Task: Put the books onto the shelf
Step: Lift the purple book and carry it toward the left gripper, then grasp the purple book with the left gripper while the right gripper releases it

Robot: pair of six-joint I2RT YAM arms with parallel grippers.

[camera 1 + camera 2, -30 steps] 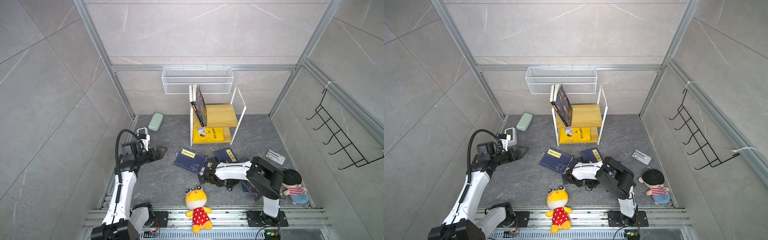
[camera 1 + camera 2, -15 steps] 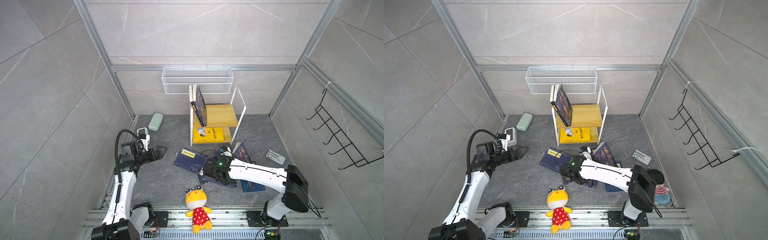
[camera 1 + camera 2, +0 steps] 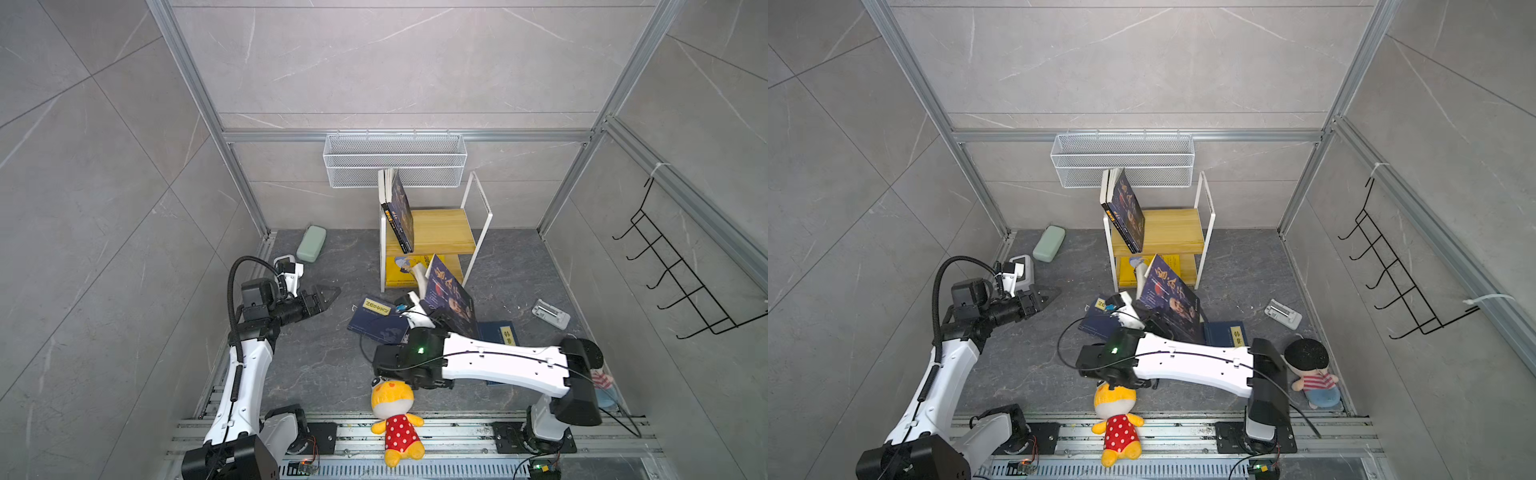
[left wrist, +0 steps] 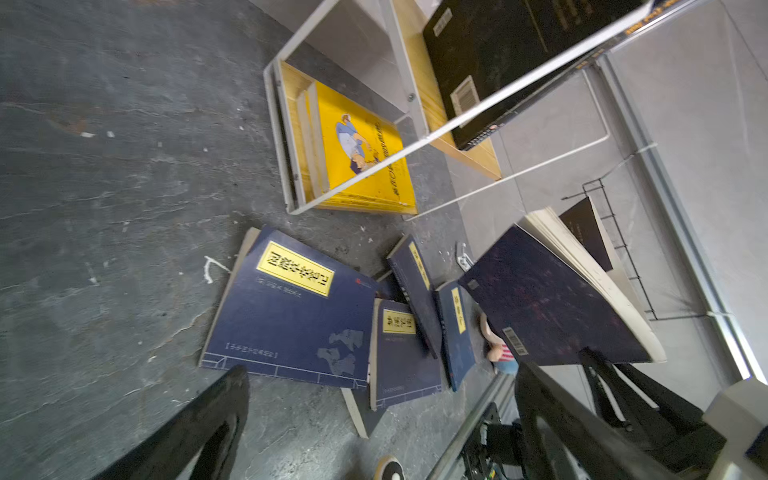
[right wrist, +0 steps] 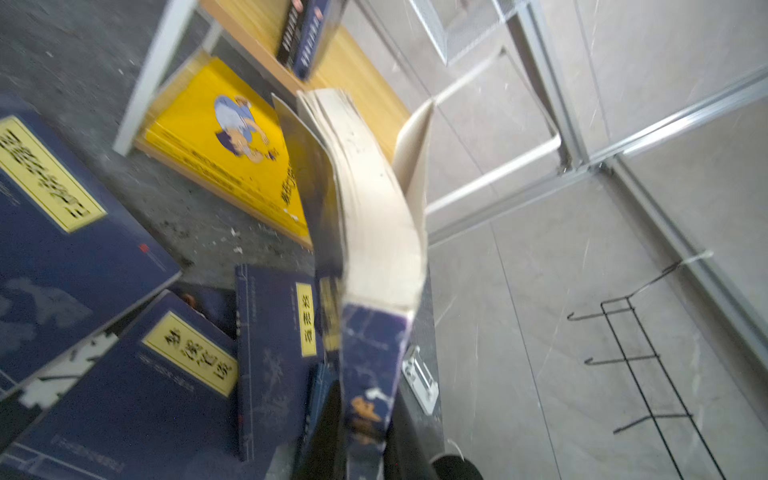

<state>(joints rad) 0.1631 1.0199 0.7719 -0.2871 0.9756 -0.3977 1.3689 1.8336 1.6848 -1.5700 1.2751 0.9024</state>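
Note:
My right gripper (image 5: 362,432) is shut on the spine end of a navy book (image 5: 374,232) with an old man's face (image 3: 451,297), holding it tilted above the floor just in front of the shelf (image 3: 434,232). In both top views two navy books (image 3: 1126,212) lean upright on the shelf's top board, and a yellow book (image 4: 361,153) lies on the lower board. Several navy books (image 4: 291,316) lie overlapping on the floor under the right arm. My left gripper (image 3: 330,293) hovers open and empty to the left of that pile.
A white wire basket (image 3: 395,160) hangs on the back wall above the shelf. On the floor are a green case (image 3: 311,243), a yellow plush toy (image 3: 395,411), a doll (image 3: 1308,365) and a small white device (image 3: 550,313). A black hook rack (image 3: 681,282) is on the right wall.
The right arm has stretched out and lifted the navy old-man book off the floor pile, carrying it up toward the shelf. The left arm has risen a little.

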